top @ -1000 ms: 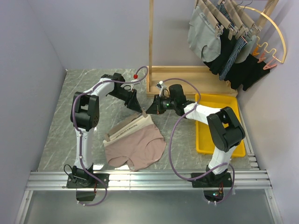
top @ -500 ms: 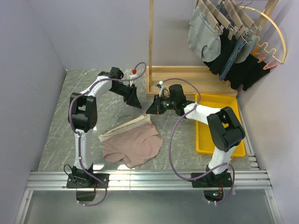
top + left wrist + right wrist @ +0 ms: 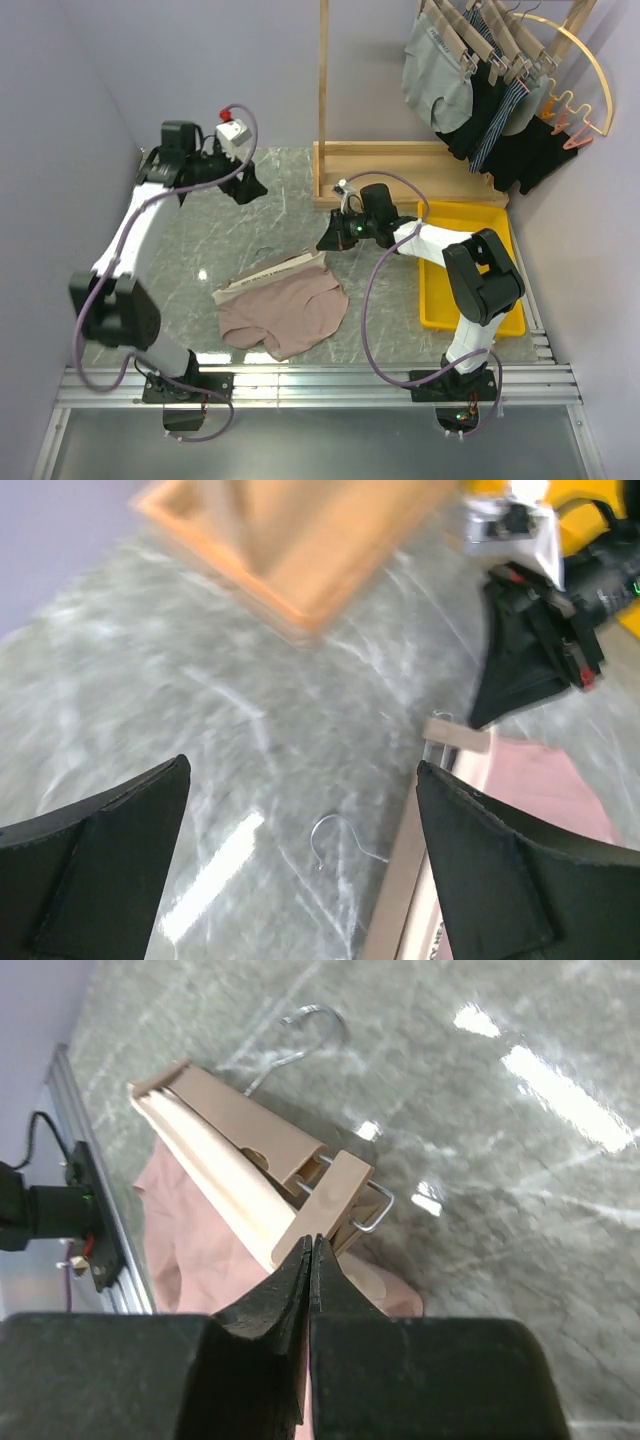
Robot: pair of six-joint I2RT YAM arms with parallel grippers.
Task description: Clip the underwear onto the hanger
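Observation:
The dusty-pink underwear (image 3: 285, 312) lies flat on the marble table, its cream waistband toward the back. The light-wood hanger (image 3: 272, 272) lies along that waistband, its metal hook (image 3: 338, 838) resting on the table. My right gripper (image 3: 326, 243) is shut, and its tips (image 3: 311, 1243) sit against the wooden clip (image 3: 333, 1198) at the hanger's right end, with nothing seen between the jaws. My left gripper (image 3: 246, 186) hangs wide open and empty above the table, back-left of the hanger (image 3: 408, 880). Its fingers (image 3: 95, 875) frame the hook from above.
A wooden rack base (image 3: 400, 172) stands at the back, with grey, black and striped garments (image 3: 480, 100) hanging above on the right. A gold wire arch with pink clips (image 3: 590, 90) hangs beside them. A yellow tray (image 3: 470, 290) lies beneath the right arm.
My left arm has lifted up and back-left, away from the hanger, and its jaws have opened wide. The hanger and underwear have settled flat. The right gripper has stayed shut at the clip.

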